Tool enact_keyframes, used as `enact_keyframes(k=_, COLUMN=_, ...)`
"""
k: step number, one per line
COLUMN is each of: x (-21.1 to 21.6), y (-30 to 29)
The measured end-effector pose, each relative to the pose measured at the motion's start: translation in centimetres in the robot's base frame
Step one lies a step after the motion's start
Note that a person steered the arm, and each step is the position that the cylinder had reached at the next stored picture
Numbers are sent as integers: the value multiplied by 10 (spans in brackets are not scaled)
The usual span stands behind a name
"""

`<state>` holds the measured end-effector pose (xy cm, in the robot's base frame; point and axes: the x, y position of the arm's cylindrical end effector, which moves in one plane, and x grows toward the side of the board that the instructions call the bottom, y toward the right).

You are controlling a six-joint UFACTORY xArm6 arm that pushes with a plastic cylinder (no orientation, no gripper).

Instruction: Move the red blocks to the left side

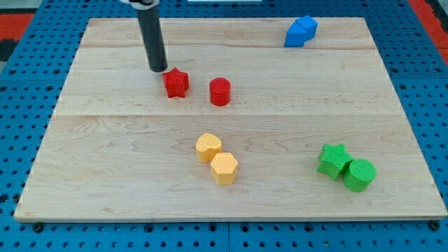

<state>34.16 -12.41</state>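
Observation:
A red star-shaped block and a red cylinder lie side by side on the wooden board, a little left of its middle and toward the view's top. My tip is the lower end of a dark rod coming down from the view's top. It stands just up and to the left of the red star, very close to it. The red cylinder is further right, apart from the tip.
Two yellow blocks, one touching a hexagonal one, lie below the middle. A green star touches a green cylinder at the lower right. Blue blocks sit at the top right. Blue pegboard surrounds the board.

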Motion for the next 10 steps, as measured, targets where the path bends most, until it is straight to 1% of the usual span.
enact_keyframes(k=1, x=10, y=50)
enact_keyframes(k=2, x=-12, y=82)
enact_keyframes(k=3, x=-8, y=168)
enact_keyframes(k=4, x=66, y=206)
enact_keyframes(k=5, x=65, y=155)
enact_keyframes(k=6, x=39, y=134)
enact_keyframes(k=7, x=32, y=127)
enact_keyframes(k=8, x=26, y=181)
enact_keyframes(k=9, x=26, y=183)
enact_keyframes(k=10, x=17, y=299)
